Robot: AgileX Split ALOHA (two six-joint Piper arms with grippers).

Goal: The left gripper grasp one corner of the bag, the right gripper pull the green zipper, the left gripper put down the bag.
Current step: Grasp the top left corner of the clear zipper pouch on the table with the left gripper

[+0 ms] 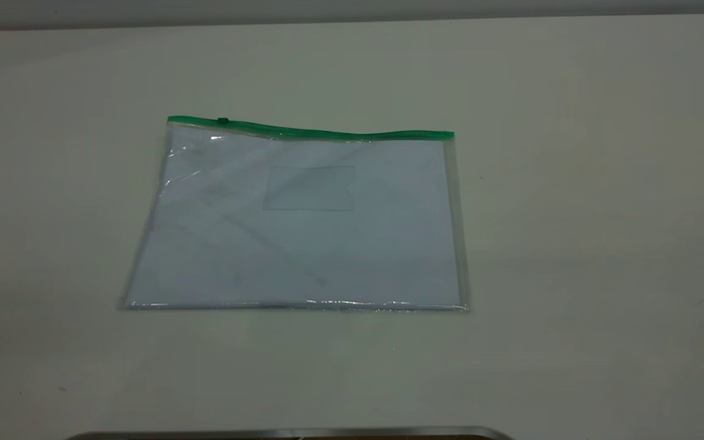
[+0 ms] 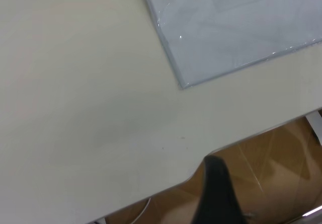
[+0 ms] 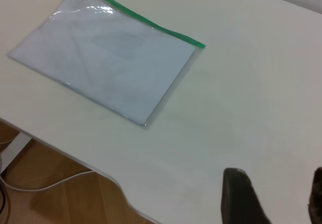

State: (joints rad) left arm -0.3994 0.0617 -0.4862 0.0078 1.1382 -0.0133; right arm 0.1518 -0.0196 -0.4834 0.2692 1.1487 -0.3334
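Counter (image 1: 572, 214): pale, matte, with a notched near edge seen in both wrist views.
Bag (image 1: 303, 232): lies flat on the counter, well ahead of the right gripper (image 3: 274, 201).
Green zipper (image 1: 309, 130): along the bag's edge farthest from that gripper, slider (image 1: 223, 121) near one end.
Contents: white sheets, small clear pocket (image 1: 309, 187).

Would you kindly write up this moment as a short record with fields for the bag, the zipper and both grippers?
bag: clear pouch with white paper inside, lying flat on the table, untouched
green zipper: strip along the bag's far edge; slider near its left end
left gripper: off the table's near edge, away from the bag; only one dark finger shows
right gripper: over bare table near the right side, fingers apart, holding nothing
task stage: no corner grasped yet
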